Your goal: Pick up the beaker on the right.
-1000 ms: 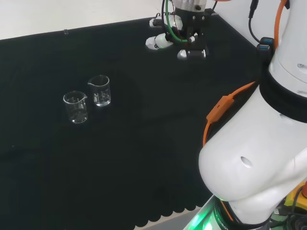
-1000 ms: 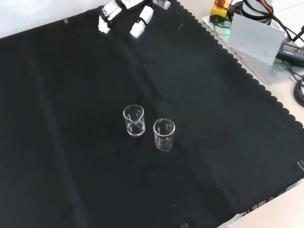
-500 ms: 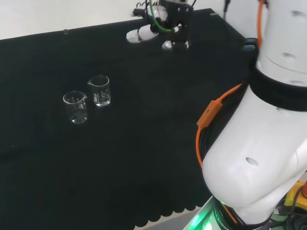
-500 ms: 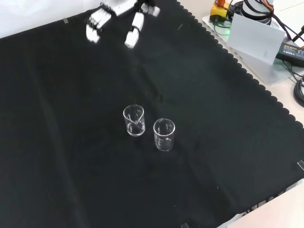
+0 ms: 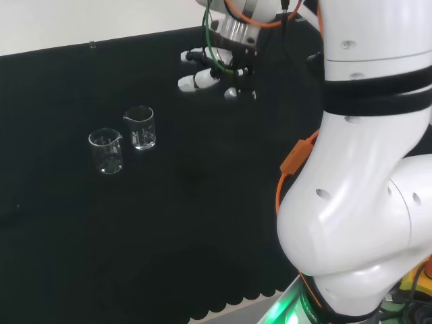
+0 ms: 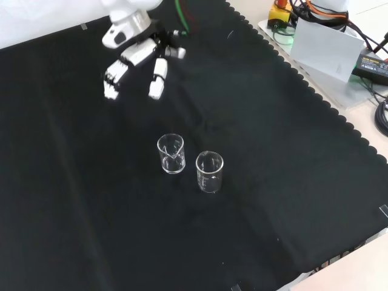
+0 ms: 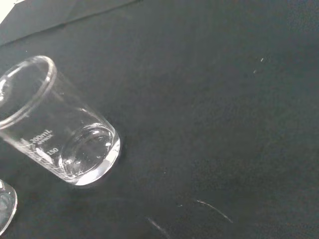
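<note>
Two clear glass beakers stand upright and close together on the black cloth. In the head view one beaker [image 5: 140, 127] is to the right of and a little beyond the other beaker [image 5: 106, 150]. In the front view they are the upper-left beaker [image 6: 171, 153] and the lower-right beaker [image 6: 210, 172]. The hand [image 6: 136, 60] hovers open above the cloth with straight fingers, well apart from both and up-left of them in the front view. In the head view the hand [image 5: 209, 71] is to their right. The wrist view has one beaker [image 7: 55, 124] close, with the base of the second beaker [image 7: 4, 209] at the picture's edge.
The arm's white links [image 5: 364, 169] take up the right of the head view. Beyond the cloth's scalloped edge [image 6: 291, 66] in the front view lie a grey plate [image 6: 324, 42], cables and a yellow device [image 6: 280, 13].
The hand has come from the cloth's far edge towards the beakers: leftward and nearer in the head view, downward in the front view. The beakers have not moved.
</note>
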You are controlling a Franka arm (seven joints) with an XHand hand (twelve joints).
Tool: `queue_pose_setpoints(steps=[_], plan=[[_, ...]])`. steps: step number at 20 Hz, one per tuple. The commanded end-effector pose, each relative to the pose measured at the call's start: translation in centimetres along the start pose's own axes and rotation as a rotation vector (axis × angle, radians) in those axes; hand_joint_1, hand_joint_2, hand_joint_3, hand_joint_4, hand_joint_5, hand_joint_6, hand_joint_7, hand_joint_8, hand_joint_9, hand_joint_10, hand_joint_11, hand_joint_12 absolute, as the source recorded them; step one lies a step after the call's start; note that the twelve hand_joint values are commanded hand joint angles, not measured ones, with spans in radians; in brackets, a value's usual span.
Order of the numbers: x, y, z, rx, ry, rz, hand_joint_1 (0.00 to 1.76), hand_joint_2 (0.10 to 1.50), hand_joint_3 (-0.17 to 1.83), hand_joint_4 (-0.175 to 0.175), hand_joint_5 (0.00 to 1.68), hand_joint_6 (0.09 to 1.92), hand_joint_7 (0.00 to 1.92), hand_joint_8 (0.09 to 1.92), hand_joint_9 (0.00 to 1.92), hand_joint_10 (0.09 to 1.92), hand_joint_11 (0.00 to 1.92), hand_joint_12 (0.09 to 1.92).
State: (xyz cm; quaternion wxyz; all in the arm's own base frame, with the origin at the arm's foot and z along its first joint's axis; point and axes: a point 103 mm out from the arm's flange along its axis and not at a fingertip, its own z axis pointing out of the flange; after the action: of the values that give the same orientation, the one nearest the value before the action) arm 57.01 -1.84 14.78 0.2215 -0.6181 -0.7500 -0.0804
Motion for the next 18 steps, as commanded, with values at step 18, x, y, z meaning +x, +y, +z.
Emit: queue_pose_setpoints(steps=[18], plan=[[2.6,0.8,8.2,0.104,0.198,-0.273,0.72,0.93,-0.17,-0.084,0.29,0.09,0.19,0.65,0.25,0.67,0.00,0.96]])
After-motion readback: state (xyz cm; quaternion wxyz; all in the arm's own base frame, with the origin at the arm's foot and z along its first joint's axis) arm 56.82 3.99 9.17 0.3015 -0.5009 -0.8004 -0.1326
